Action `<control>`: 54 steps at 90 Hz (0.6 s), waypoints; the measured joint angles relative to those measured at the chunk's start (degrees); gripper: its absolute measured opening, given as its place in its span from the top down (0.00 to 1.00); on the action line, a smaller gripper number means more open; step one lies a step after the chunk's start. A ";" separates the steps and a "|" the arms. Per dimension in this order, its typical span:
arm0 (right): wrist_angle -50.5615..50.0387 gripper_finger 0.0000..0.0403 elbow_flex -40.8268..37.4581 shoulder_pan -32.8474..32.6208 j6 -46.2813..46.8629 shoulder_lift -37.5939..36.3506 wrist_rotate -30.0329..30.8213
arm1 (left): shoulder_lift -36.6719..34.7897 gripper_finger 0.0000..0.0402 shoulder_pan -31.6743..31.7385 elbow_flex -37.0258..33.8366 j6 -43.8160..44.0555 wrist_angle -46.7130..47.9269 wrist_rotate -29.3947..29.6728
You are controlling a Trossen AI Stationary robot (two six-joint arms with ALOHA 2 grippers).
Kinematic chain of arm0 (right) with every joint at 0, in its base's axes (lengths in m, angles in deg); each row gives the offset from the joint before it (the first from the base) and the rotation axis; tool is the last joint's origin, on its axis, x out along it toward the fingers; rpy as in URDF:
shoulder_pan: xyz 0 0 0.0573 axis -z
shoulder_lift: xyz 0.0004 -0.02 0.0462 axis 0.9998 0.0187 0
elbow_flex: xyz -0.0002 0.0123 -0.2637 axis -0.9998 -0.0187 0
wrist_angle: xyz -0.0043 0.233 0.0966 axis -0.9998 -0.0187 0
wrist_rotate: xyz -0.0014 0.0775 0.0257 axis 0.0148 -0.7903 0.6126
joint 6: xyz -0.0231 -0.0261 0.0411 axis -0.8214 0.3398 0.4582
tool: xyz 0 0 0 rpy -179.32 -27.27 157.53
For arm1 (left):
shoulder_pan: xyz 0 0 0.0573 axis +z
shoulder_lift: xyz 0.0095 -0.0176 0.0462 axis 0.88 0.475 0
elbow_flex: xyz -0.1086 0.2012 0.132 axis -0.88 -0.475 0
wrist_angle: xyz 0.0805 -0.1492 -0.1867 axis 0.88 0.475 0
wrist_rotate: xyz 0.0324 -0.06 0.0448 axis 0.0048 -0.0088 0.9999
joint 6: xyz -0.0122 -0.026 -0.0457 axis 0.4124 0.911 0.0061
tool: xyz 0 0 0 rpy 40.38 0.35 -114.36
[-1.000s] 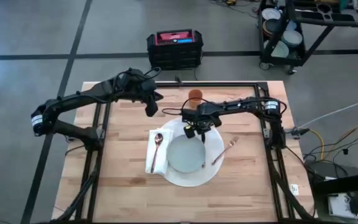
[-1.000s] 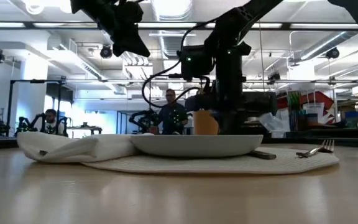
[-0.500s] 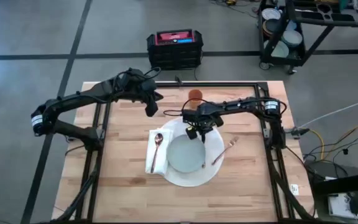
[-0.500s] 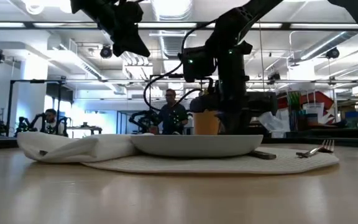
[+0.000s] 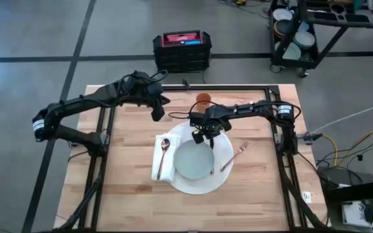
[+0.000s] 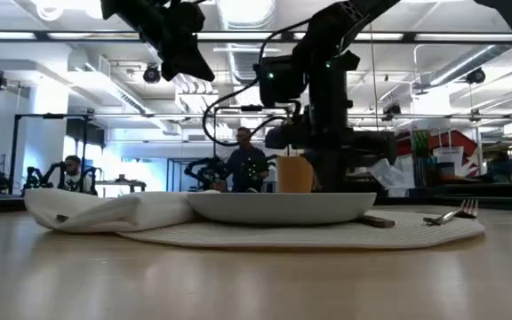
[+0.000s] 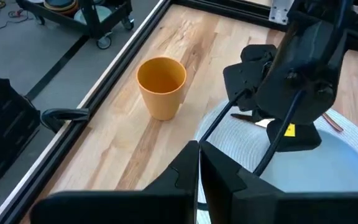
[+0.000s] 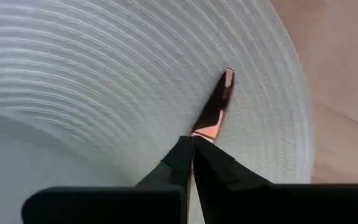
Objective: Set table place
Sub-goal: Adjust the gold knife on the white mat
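Now the right gripper [image 5: 207, 138] hangs over the far rim of the pale plate [image 5: 193, 160], its fingers [image 8: 188, 163] pressed together with a copper-toned knife between them. Since a second ago it has edged slightly away from the plate's middle, toward the orange cup [image 5: 203, 99] beyond it. Just ahead of the fingertips the knife's blade shows against the round white mat [image 5: 225, 153]. Out from there, a fork [image 5: 234, 155] rests on the mat's right edge and a spoon [image 5: 164, 153] lies on the napkin [image 5: 158, 164] to the plate's left, all on the table [image 5: 129, 194]. The left gripper [image 5: 157, 111] hovers unchanged near the back rail, fingers together.
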 joint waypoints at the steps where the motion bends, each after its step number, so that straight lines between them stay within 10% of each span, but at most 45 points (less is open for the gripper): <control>1: 0.06 1.00 -0.01 0.00 0.00 0.01 0.00 | 0.00 1.00 0.00 0.00 0.01 0.01 0.00; 54: 3.29 1.00 -0.35 -0.52 0.34 2.54 -1.74 | 0.00 1.00 0.00 0.00 0.01 0.01 0.02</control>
